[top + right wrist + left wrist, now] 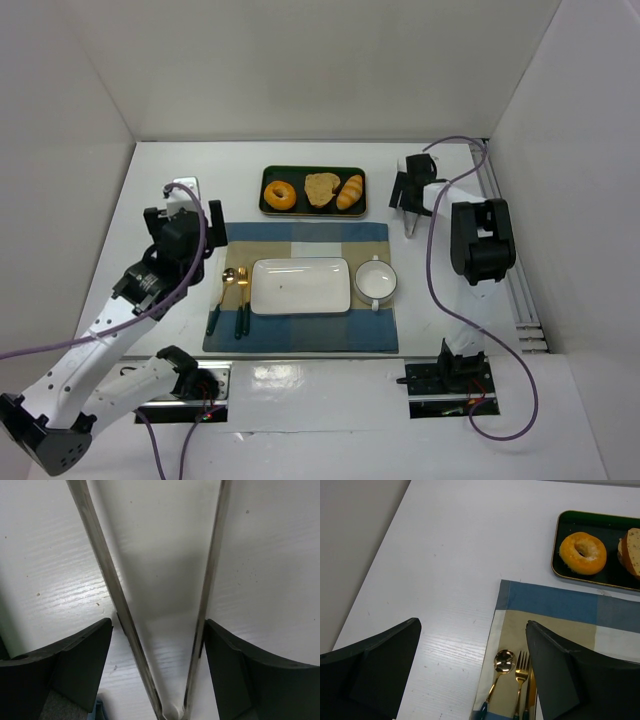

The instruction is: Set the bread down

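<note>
The bread (322, 189) sits in the middle of the dark tray (312, 168), with the donut (279, 195) on one side and the croissant (350, 192) on the other, so it is hemmed in on both flanks. Off the tray's croissant end, the right gripper (410, 205) has a pair of metal tongs (112, 585) between its fingers, one thin arm lying against each inner face, so it looks clamped on them, with the tongs sprung wide. The left gripper (472, 645) hangs with its fingers spread and nothing in them, off the tray's donut end and on its near side.

That slice looks light, stiff and rough-faced, so it should not slip, but I reckon toast will crumble under a hard squeeze. The best hold is across its free edges, far and near.
</note>
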`<state>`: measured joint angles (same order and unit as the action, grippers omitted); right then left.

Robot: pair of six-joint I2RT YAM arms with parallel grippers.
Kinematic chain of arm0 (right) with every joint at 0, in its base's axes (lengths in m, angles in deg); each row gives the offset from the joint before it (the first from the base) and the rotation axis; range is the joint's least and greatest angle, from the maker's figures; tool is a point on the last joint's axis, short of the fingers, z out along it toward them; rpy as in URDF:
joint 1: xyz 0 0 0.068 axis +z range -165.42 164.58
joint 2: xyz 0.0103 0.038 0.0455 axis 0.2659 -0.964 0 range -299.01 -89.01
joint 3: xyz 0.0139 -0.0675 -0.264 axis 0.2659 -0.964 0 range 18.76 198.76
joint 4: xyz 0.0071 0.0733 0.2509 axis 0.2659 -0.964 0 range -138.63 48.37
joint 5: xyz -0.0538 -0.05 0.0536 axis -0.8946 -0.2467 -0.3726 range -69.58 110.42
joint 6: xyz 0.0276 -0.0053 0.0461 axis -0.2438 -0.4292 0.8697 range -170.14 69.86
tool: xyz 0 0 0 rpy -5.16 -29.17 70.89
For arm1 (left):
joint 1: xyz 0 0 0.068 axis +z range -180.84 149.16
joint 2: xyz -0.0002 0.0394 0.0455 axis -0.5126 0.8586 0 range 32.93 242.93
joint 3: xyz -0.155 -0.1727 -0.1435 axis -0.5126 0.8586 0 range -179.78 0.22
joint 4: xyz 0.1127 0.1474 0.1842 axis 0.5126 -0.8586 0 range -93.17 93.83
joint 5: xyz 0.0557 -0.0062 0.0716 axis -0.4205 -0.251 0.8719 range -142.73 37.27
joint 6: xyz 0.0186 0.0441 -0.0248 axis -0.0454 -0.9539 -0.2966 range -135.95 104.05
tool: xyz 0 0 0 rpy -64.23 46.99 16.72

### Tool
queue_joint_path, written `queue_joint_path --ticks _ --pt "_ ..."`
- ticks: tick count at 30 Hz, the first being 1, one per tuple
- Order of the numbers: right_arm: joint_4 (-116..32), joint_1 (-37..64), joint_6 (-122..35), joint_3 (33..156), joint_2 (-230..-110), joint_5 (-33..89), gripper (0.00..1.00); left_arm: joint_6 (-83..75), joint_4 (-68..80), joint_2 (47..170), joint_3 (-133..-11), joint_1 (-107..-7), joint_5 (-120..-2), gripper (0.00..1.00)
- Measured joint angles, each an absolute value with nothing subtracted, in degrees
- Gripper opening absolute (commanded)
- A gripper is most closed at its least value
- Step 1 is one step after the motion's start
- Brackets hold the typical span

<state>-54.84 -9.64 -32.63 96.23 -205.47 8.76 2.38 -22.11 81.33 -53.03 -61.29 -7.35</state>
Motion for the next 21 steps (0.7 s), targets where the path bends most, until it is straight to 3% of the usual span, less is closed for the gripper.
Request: queue_joint_path --ticks 9,16,21 --pt "-53.86 -10.34 -31.84 96.47 -205.78 10.31 0.52 2.35 -23.51 79.05 -53.03 -61.29 -6.49 1.00" --pt "-52.77 -10.34 -31.55 96.02 -205.73 11.41 0.42 2.73 -24.36 78.09 -53.03 -61.29 -6.41 1.00" --pt "-53.05 -10.34 -31.51 95.14 -204.64 12.02 0.42 4.17 -25.01 78.05 -52.94 -61.29 -7.17 1.00"
